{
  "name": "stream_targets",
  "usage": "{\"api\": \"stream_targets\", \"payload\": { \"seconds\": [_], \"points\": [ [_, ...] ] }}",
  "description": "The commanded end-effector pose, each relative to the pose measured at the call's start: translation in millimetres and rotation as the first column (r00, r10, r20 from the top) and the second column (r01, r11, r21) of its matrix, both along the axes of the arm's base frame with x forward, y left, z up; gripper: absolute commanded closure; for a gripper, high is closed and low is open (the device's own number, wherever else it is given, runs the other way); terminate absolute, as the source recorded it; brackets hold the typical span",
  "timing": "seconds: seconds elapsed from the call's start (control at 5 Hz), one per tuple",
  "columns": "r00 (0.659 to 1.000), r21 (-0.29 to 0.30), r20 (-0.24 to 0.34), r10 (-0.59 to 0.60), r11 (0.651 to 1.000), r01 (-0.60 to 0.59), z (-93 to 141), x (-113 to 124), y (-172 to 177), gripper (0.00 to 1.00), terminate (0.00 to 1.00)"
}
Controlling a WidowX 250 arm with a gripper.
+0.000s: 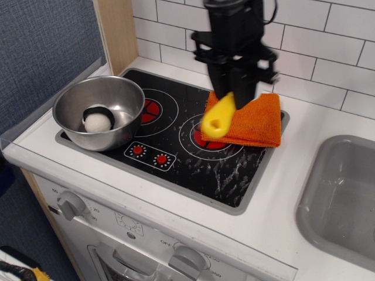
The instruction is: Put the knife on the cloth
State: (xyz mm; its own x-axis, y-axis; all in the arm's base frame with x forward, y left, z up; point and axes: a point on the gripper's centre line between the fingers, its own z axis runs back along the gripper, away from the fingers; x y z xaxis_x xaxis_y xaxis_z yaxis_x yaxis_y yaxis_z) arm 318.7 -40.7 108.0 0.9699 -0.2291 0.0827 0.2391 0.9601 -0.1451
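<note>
Gripper [234, 93]: black, blurred, closed around the knife [219, 119], held in the air over the cloth's near left edge; yellow handle points toward the viewer, blade hidden. Cloth [256, 120]: orange, folded, on the stove top's [176, 153] far right corner. Steel bowl [99, 111]: left, holding a white ball [97, 122].

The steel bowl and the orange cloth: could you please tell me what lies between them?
Between bowl and cloth, the single camera view shows only bare black stovetop with red-ringed burners.
</note>
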Motion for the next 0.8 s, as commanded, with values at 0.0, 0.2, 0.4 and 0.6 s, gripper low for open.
{"api": "stream_targets", "payload": {
  "seconds": [0.0, 0.2, 0.4, 0.6],
  "points": [
    [0.988, 0.034, 0.042, 0.148, 0.988, -0.149, -10.6, 61.3, 33.1, 1.00, 0.00],
    [0.991, 0.080, 0.057, 0.125, 0.988, -0.129, -20.3, 69.1, 32.6, 1.00, 0.00],
    [0.993, 0.113, 0.067, 0.100, 0.988, -0.108, -26.7, 74.3, 32.4, 0.00, 0.00],
    [0.993, 0.095, 0.055, 0.106, 0.989, -0.111, -30.1, 75.1, 33.3, 0.00, 0.00]
  ]
}}
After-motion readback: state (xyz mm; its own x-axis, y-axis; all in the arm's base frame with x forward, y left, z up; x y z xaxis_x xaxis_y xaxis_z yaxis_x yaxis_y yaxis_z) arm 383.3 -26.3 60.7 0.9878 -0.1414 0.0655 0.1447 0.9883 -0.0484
